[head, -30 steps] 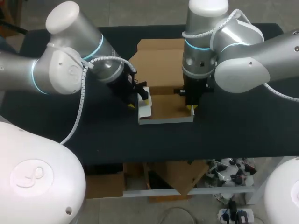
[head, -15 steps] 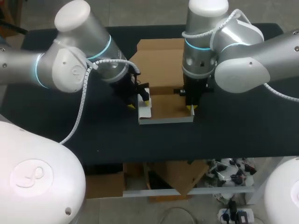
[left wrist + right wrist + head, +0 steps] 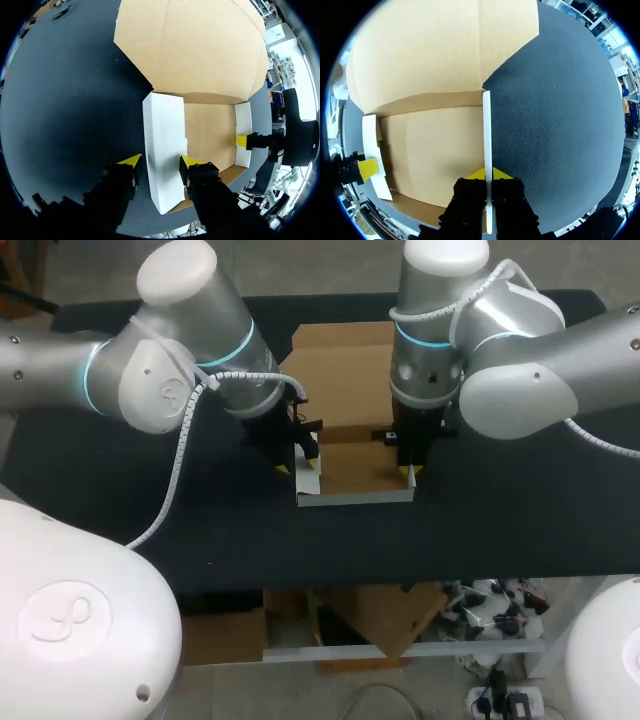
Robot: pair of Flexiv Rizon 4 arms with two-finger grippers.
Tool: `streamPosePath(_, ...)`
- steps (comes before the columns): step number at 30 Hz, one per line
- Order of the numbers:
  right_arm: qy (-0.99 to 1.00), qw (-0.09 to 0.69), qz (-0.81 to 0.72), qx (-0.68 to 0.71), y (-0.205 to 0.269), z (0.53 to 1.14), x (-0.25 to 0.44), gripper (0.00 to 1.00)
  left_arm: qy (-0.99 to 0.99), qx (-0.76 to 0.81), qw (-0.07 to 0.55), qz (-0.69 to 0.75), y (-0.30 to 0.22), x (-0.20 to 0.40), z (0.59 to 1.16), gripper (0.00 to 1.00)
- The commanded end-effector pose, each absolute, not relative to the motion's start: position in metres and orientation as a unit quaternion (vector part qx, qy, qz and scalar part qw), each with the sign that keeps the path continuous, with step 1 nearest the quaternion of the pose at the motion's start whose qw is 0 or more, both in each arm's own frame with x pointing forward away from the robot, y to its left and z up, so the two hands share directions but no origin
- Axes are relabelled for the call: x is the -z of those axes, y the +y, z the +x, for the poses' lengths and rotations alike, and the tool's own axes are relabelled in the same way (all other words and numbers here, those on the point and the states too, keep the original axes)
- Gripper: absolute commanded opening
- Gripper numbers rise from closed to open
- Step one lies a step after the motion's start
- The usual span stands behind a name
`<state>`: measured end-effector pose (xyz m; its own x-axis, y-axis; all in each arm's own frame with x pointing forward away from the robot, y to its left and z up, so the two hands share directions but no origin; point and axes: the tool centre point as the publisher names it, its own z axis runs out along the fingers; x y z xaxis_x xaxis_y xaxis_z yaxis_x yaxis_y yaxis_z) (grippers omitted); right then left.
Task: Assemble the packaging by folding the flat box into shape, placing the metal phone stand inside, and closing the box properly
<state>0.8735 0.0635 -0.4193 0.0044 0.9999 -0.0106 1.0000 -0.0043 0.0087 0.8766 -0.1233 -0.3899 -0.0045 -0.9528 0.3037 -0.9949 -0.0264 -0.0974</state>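
The box [image 3: 358, 468], brown inside, white outside, lies open, side walls raised, lid flat.

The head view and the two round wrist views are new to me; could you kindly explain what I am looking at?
Two robot arms stand at a black table. The head view looks down from above; each round view comes from a camera on one arm's wrist. On the table lies a half-folded cardboard box, brown inside, white outside. The right gripper pinches the box's upright right side flap. The left gripper is open, with the left side flap between its fingers.
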Motion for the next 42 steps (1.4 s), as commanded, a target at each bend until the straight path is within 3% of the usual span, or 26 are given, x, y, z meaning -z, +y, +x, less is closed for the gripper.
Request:
streamPosePath(1,0.705,0.007,0.709,0.003,0.065,0.874,0.419,0.00,-0.693,-0.123,0.050,0.709,-0.125,0.393,0.878,0.45)
streamPosePath(9,0.705,0.007,0.709,0.003,0.065,0.874,0.419,0.00,-0.691,-0.115,0.043,0.713,-0.123,0.395,0.879,0.38)
streamPosePath(31,0.705,0.007,0.709,0.003,0.065,0.874,0.419,0.00,-0.691,-0.090,0.039,0.716,-0.113,0.401,0.879,0.39)
streamPosePath(42,0.705,0.007,0.709,0.003,0.065,0.874,0.419,0.00,-0.691,-0.089,0.032,0.717,-0.113,0.398,0.880,0.30)
